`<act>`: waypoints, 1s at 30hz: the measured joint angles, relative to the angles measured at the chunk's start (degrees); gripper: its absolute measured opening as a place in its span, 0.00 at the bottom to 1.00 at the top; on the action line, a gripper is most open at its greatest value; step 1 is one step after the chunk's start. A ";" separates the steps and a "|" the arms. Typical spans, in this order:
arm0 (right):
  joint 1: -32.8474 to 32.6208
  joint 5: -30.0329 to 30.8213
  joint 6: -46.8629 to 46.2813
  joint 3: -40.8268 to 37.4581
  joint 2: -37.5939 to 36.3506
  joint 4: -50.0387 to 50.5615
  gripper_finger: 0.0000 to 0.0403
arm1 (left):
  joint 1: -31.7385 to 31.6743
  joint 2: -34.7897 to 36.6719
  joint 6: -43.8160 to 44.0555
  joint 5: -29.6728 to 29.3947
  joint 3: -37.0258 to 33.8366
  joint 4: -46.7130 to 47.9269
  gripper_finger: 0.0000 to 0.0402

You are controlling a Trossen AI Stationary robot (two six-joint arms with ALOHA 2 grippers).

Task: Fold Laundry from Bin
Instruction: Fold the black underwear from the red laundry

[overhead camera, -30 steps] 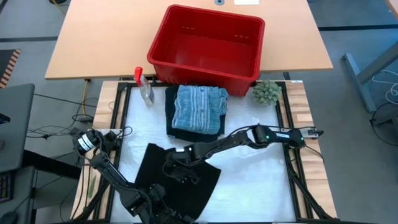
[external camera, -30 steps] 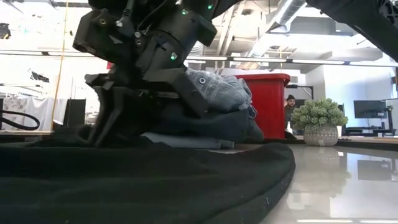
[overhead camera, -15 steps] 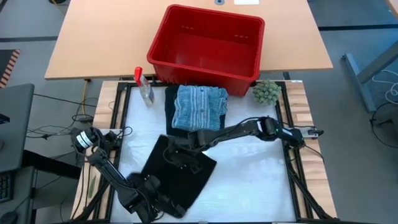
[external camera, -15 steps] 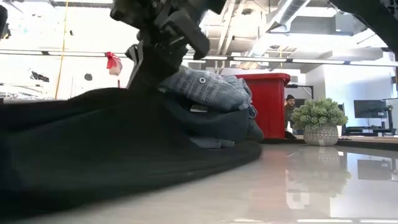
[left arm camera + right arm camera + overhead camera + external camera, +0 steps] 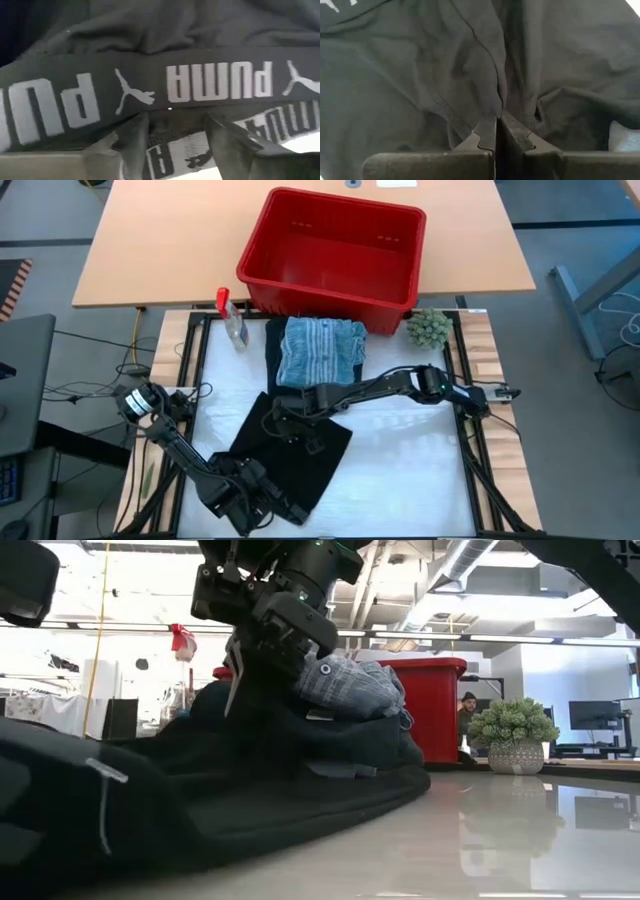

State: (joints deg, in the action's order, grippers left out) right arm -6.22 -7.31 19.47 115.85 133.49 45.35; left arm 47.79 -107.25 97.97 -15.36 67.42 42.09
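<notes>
Black soft garment lies flat on the white table mat, near the mat's front edge. Right gripper pinches a fold at its far edge, fingers closed on the cloth, probably to drag that edge over. Left gripper sits at the lettered waistband, fingers apart, holding nothing. Folded blue striped piece is stacked just before the empty red plastic bin. Open mat to the right.

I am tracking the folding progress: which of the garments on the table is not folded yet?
The black garment with the Puma waistband, lying spread out nearest the arms. The blue striped garment and the dark one under it are stacked, folded, beside the red bin.
</notes>
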 joint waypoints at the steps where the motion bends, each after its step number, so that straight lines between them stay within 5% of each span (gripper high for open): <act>1: 0.00 0.01 0.01 0.00 0.00 0.02 0.10 | -0.02 0.03 0.02 -0.28 0.00 -0.71 0.47; 12: -0.13 -0.09 -0.10 0.00 -0.04 -1.77 0.15 | -2.36 0.43 -0.03 -4.90 -3.77 -5.11 0.58; 20: -0.13 -0.11 -0.09 0.00 -0.05 -0.80 0.29 | -3.46 1.06 -1.64 2.08 -8.11 -12.45 0.56; 24: 0.11 0.07 -0.07 0.02 -0.06 -0.29 0.34 | -3.43 1.06 -2.74 5.68 -8.11 -12.02 0.43; 30: 0.35 0.10 0.19 0.85 -0.06 2.96 0.37 | -3.25 1.06 -2.21 4.83 -8.29 -9.55 0.05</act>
State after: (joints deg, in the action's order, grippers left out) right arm -5.87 -7.21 19.66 116.70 133.43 48.31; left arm 44.54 -106.19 95.77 -10.53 59.12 32.54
